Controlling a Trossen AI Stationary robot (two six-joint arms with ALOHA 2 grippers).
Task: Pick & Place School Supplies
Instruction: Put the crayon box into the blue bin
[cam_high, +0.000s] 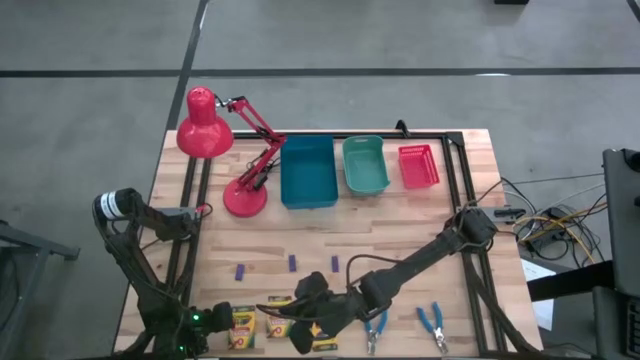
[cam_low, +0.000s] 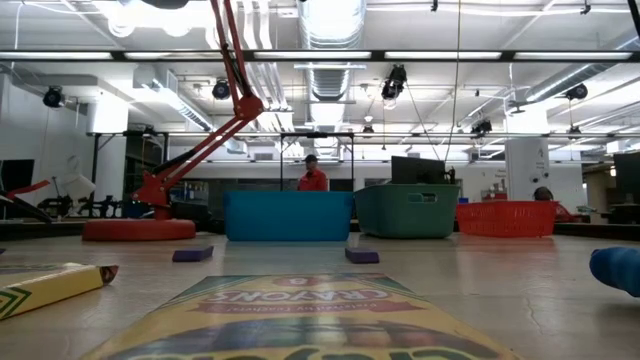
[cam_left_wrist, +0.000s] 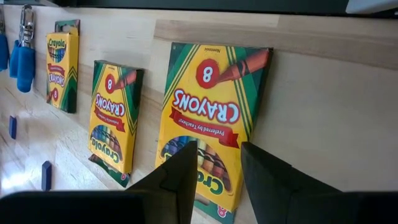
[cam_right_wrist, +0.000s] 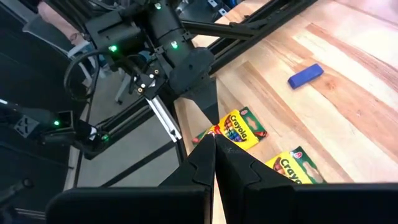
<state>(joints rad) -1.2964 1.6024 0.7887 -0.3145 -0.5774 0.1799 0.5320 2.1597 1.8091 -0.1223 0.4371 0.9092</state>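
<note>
Left gripper (cam_high: 222, 322): low at the table's near left edge, fingers slightly apart, nothing between them; leftmost crayon box just ahead of the tips.
Leftmost crayon box (cam_left_wrist: 211, 118): yellow and green, "CRAYONS" with a red "8", lying flat; the left gripper's fingertips (cam_left_wrist: 186, 163) show over its near end.
Middle crayon box (cam_left_wrist: 115, 118): same print, flat, just beside the first, between the two grippers.
Third crayon box (cam_left_wrist: 61, 70): same print, flat, under or beside the right gripper in the high view; contact cannot be told.
Right gripper (cam_high: 310, 305): over the crayon boxes at the near edge, fingers pressed together, holding nothing.
Eraser blocks: small purple ones, first (cam_high: 240, 271), second (cam_high: 292, 262), third (cam_high: 334, 263), all on bare wood beyond both grippers, apart from each other.
Blue-handled tools: one (cam_high: 375, 328) just right of the right gripper, another (cam_high: 434, 322) farther right, both flat near the front edge.
Surface: light wooden table (cam_high: 440, 215) with a black frame.
Room: grey floor around; the low view shows a hall with ceiling lights and a person (cam_low: 313, 176) in red far behind the bins.
Other things: red desk lamp (cam_high: 205, 125) at far left; blue bin (cam_high: 308, 172), teal bin (cam_high: 365, 166), red basket (cam_high: 418, 166) in a row along the far side, well beyond the grippers.
In the way: right arm crosses the table diagonally over the near right part.
</note>
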